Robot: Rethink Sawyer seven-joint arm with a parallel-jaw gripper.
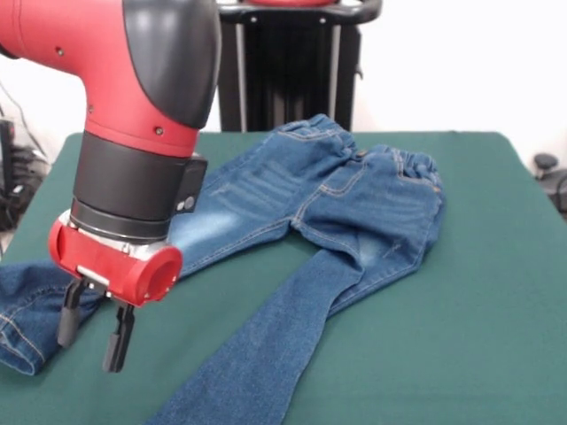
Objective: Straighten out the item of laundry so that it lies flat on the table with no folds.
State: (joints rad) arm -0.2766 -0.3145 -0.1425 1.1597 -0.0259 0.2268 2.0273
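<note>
The table (pixel 461 336), a plain dark green felt-like surface, fills the lower and right part of the frame and is bare at lower right. At lower left the hand (pixel 93 335) is seen hanging from the red and black arm (pixel 133 133), its two black fingers (pixel 119 338) spread with a gap between them, pinching nothing. The jeans (pixel 337 212) are spread across the middle of the table: one leg runs to the bottom edge at centre, the other to the left edge behind the hand; the elastic waistband lies at upper right, with a fold near the top. At the top, a black stand (pixel 288 66) is seen against a white wall (pixel 461 62). No readable writing is seen.
</note>
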